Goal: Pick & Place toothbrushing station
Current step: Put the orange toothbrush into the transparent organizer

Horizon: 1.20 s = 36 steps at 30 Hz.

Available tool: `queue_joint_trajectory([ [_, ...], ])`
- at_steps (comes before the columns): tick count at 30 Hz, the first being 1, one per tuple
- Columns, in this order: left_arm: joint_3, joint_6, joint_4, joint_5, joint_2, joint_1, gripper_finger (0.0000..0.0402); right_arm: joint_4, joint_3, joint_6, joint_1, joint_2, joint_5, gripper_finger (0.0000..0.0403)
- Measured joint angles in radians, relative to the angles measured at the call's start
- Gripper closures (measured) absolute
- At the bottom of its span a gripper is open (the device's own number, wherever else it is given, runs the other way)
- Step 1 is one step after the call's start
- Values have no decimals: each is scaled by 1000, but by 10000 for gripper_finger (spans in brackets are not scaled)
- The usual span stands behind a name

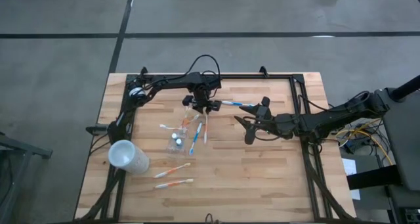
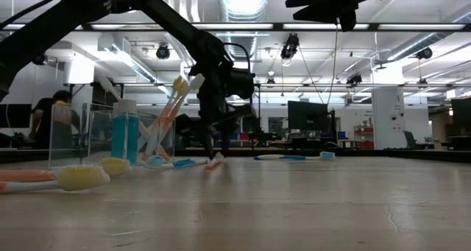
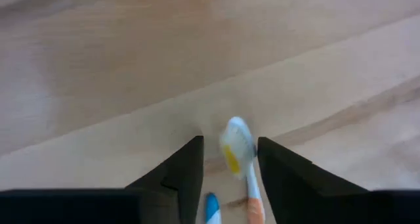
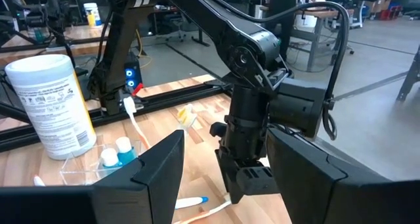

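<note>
Now picking: left tool (image 3: 226, 168) open astride orange toothbrush (image 3: 239, 159) beside tumbler (image 1: 177, 142); next, close, lift. Right tool (image 1: 251, 122) open, idle nearby.

Both arms are matte black, built of rounded jointed segments. A black cable (image 1: 200, 61) loops above the left arm (image 1: 167, 81). Each gripper has two flat, tapered dark fingers (image 3: 180, 175).

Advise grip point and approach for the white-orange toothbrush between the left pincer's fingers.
Grip the slim handle of the white-orange toothbrush just behind its head, from straight above. It lies flat on the wooden table, so the left pincer must pinch across the narrow width.
</note>
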Motion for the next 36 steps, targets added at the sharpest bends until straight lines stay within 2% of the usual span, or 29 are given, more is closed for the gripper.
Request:
queue_joint_trajectory([
  [3, 0, 2, 1, -41, 0, 0, 285, -1, 0, 0, 0, 0, 0, 193],
  [8, 0, 3, 2, -44, 0, 0, 326, -3, 0, 0, 0, 0, 0, 193],
  [14, 0, 11, 2, -44, 0, 1, 355, -19, 0, 3, 0, 0, 0, 193],
  [27, 5, 12, 4, -24, 0, 2, 362, -19, 0, 0, 0, -1, 0, 193],
  [36, 63, 13, 2, -14, 0, 1, 363, -19, 0, 0, 0, -1, 0, 193],
])
